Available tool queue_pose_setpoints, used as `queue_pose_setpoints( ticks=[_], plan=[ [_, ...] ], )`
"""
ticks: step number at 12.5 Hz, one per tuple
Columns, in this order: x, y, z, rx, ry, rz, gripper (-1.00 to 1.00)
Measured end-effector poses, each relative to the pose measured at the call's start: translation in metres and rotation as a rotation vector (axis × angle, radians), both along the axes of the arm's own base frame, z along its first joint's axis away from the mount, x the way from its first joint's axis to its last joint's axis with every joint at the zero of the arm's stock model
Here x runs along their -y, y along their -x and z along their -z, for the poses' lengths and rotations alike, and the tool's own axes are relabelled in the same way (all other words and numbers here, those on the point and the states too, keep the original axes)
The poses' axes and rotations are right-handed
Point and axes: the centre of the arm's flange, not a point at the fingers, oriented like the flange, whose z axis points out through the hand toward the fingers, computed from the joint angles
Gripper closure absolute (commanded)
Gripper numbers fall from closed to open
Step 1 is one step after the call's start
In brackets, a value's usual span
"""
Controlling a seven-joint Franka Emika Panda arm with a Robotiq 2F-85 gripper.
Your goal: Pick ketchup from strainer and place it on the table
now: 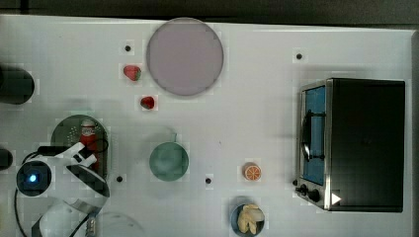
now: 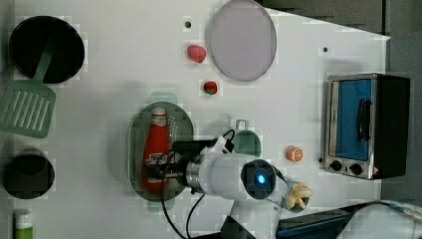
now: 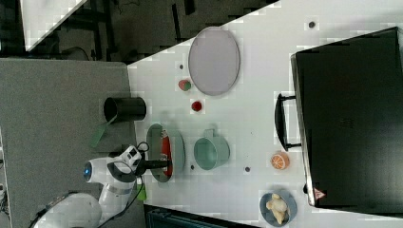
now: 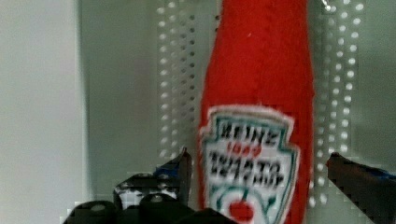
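Wrist view: ketchup [image 4: 261,93] between spread gripper [image 4: 261,172] fingers, seemingly untouched.

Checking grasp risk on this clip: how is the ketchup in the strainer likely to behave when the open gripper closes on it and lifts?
The ketchup looks fuzzy, like fabric, so it probably squashes, feels light and grips without slipping. Lying flat in the strainer, it seems unlikely to roll. Grasped near its label, the long neck may droop.

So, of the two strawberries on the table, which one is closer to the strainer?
The strawberry lying alone just past the strainer rim, toward the ketchup cap. The other strawberry sits farther off, beside the lilac plate.
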Motion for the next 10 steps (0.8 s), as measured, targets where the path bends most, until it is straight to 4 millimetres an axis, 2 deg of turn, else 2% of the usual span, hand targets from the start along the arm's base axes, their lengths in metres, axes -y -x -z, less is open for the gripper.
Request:
queue_pose_setpoints(
  ticks=[1,4,7,10],
  plan=[
    [0.000,-0.008,0.009,-0.009,0.001,0.026,-0.91],
    [0.002,-0.016,0.029,-0.039,0.002,0.071,-0.21],
    [-0.008,-0.018,0.018,-0.011,-0.003,0.063,-0.21],
    [-0.011,-0.014,-0.011,0.015,-0.007,0.082,-0.21]
  ],
)
